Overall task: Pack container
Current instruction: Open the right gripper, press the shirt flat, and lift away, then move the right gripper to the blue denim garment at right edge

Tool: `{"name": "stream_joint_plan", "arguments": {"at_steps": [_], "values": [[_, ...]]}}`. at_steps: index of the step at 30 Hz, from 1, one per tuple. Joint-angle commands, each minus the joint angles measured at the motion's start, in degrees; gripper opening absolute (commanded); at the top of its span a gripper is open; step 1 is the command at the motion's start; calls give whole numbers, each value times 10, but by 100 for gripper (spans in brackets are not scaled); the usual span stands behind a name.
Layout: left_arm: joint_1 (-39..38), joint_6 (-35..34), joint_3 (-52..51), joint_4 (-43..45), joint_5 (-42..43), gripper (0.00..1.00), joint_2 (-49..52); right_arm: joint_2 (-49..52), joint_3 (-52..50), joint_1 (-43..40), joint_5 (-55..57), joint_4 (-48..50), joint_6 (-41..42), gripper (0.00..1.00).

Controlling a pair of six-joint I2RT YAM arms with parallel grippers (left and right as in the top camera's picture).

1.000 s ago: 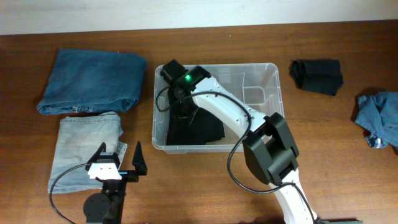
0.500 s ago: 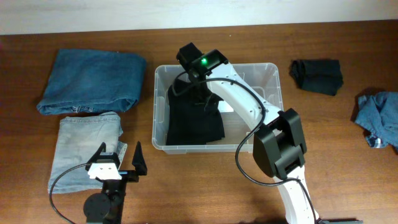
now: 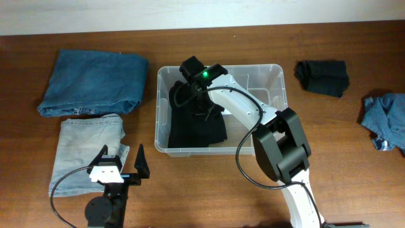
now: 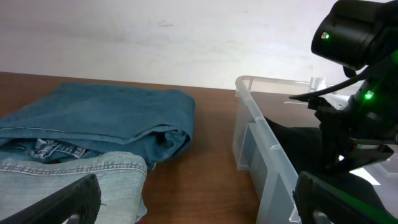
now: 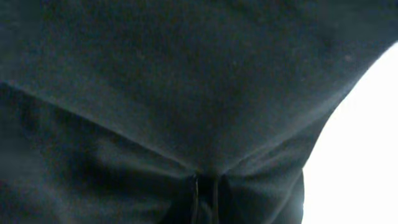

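The right tool [image 3: 198, 106] is closed tight, reaching down into the container with a fold of the black garment [image 3: 196, 130] pinched between its fingers. In the right wrist view the dark cloth [image 5: 155, 93] fills nearly the whole frame and gathers to a puckered point at the bottom centre. The left tool [image 3: 120, 159] stands at the near left of the bench [image 3: 190, 190] with its fingers spread wide and nothing between them, just beside the pale denim.

The container [image 3: 283, 95], a clear tub, sits in the middle of the bench. Its left half is covered by the black garment, and its right half shows bare bottom. The left wrist view shows its clear wall [image 4: 261, 155] with dark cloth heaped inside.

A folded dark blue pair of jeans [image 3: 95, 82] lies at the far left, with a folded pale denim piece [image 3: 85, 149] just in front of it. A crumpled blue garment [image 3: 385, 120] lies at the right edge. A small folded black cloth [image 3: 323, 77] lies to the right of the container, apart from it.
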Motion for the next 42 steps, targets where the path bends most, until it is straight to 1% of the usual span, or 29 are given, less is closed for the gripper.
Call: {"name": "stream_joint_plan", "arguments": {"at_steps": [1, 4, 6, 13, 16, 19, 21, 23, 25, 27, 28, 29, 30, 31, 33, 36, 38, 42], "values": [[2, 9, -1, -5, 0, 99, -2, 4, -7, 10, -55, 9, 3, 4], [2, 9, -1, -5, 0, 99, -2, 4, -7, 10, -64, 17, 20, 4], [2, 9, -1, -5, 0, 99, -2, 4, -7, 10, -47, 15, 25, 4], [2, 9, -1, -5, 0, 99, -2, -1, 13, -9, 29, -54, 27, 4], [2, 9, -1, -5, 0, 99, -2, -6, 52, -17, 50, -100, 25, 4], [2, 9, -1, -5, 0, 100, -2, -14, 101, -23, 52, -135, 1, 4], [2, 9, -1, -5, 0, 99, -2, -20, 143, -23, 52, -160, -16, 5], [2, 9, -1, -5, 0, 99, -2, -26, 191, -23, 53, -189, -30, 9], [2, 9, -1, -5, 0, 99, -2, -31, 243, -25, 74, -225, -34, 10], [2, 9, -1, -5, 0, 99, -2, -37, 328, -36, 129, -295, -34, 15], [2, 9, -1, -5, 0, 99, -2, -38, 362, -44, 153, -326, -34, 19], [2, 9, -1, -5, 0, 99, -2, -38, 391, -54, 174, -353, -34, 28], [2, 9, -1, -5, 0, 100, -2, -39, 421, -68, 191, -366, -50, 61], [2, 9, -1, -5, 0, 99, -2, -46, 429, -80, 177, -366, -92, 99], [2, 9, -1, -5, 0, 99, -2, -69, 433, -118, 172, -366, -101, 99], [2, 9, -1, -5, 0, 100, -2, -96, 432, -182, 132, -366, -101, 99], [2, 9, -1, -5, 0, 99, -2, -112, 430, -234, 95, -366, -106, 99], [2, 9, -1, -5, 0, 99, -2, -146, 408, -339, 65, -366, -107, 99]]}}
